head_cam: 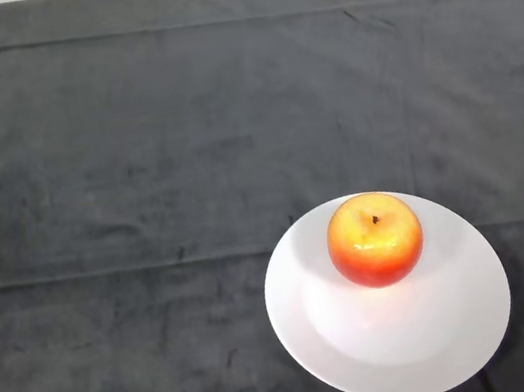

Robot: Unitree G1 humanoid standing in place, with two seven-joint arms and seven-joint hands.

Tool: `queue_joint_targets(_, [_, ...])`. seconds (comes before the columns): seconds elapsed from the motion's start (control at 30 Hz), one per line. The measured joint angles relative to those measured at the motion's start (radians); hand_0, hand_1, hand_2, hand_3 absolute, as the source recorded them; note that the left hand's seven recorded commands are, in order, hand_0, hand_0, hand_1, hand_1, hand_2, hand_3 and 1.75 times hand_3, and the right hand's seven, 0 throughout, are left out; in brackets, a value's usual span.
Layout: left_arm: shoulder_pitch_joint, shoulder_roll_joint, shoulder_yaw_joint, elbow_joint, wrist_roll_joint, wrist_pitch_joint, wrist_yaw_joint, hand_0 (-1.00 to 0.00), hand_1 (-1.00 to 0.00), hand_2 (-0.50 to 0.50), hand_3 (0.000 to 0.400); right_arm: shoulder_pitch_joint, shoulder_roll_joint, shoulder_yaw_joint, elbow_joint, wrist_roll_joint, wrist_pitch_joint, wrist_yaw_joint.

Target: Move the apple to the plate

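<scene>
Apple (375, 238), glossy, on round plate (372, 359).

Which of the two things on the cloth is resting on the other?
The red-yellow apple, stem up, sits on the white plate, toward its far rim; the plate lies flat on the dark cloth.

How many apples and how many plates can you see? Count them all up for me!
apple: 1, sitting on the plate
plate: 1, white, on the dark cloth
Total: 2 things
</scene>
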Motion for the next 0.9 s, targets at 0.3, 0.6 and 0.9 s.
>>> queue_joint_targets(0.3, [0.0, 0.0, 0.0, 0.007, -0.012, 0.0, 0.006, 0.0, 0.0, 0.0, 0.0, 0.0, 0.0, 0.0017, 0.0, -0.0001, 0.0, 0.0])
queue_joint_targets(0.6, [0.0, 0.0, 0.0, 0.007, -0.011, 0.0, 0.017, 0.0, 0.0, 0.0, 0.0, 0.0, 0.0, 0.0019, 0.0, 0.0, 0.0, 0.0])
queue_joint_targets(0.9, [0.0, 0.0, 0.0, 0.007, -0.011, 0.0, 0.022, 0.0, 0.0, 0.0, 0.0, 0.0, 0.0, 0.0019, 0.001, 0.0, -0.001, 0.0])
